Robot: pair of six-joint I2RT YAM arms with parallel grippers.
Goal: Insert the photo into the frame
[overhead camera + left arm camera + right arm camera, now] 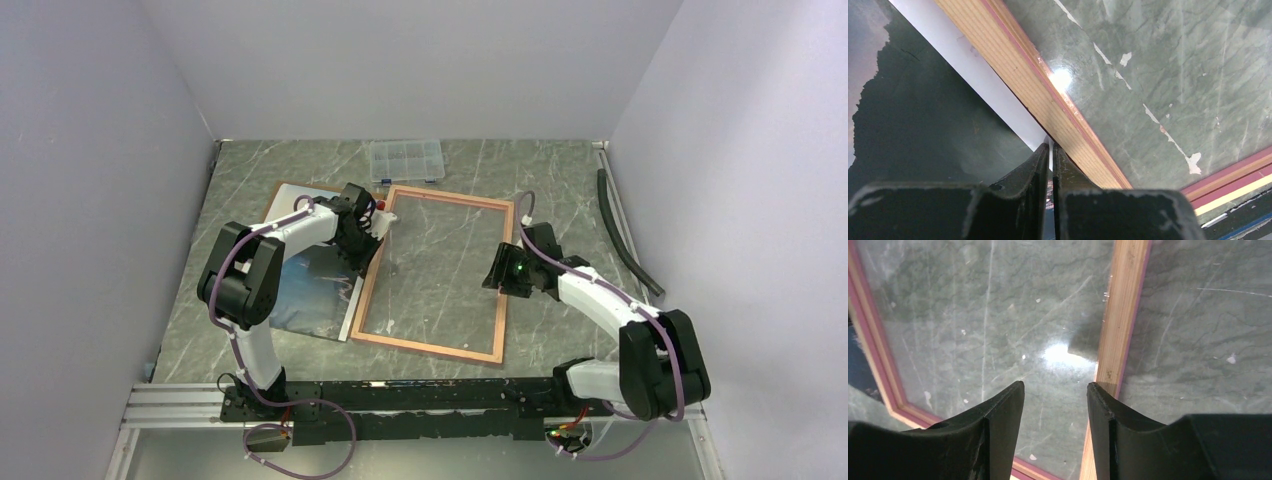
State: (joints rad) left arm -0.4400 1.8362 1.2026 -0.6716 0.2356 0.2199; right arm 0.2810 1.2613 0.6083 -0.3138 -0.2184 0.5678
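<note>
1. Top view: The bench [250, 170] is grey-green stone with pale veins. Plain pale walls stand on three sides.
2. A clear box [405, 162] with little compartments sits at the far edge of the bench. It is too small to tell what is in it.
3. The frame [455, 197] lies flat in the middle of the bench. The stone shows through its clear pane.
4. The photo [310, 290] lies flat just left of the frame, with the left arm partly over it.
5. A black strip [625, 235] lies well off to the right, by the wall.
6. The left pincer [378, 225] is at the frame's left side. The right pincer [500, 272] is at the frame's right side.
7. Left wrist view: The left pincer [1050, 150] is clenched, its two tips almost touching. A thin white bit of the photo's [923, 115] edge seems nipped between them.
8. The photo's white edge runs right along the frame's [1048, 100] wooden side. I cannot tell if it goes under it.
9. Right wrist view: The right pincer [1055, 390] is released and grasps nothing. Its jaws are wide apart.
10. One tip is over the pane and the other is over the frame's [1120, 315] wooden side. Bare bench [1208, 315] lies to the right of it.
</note>
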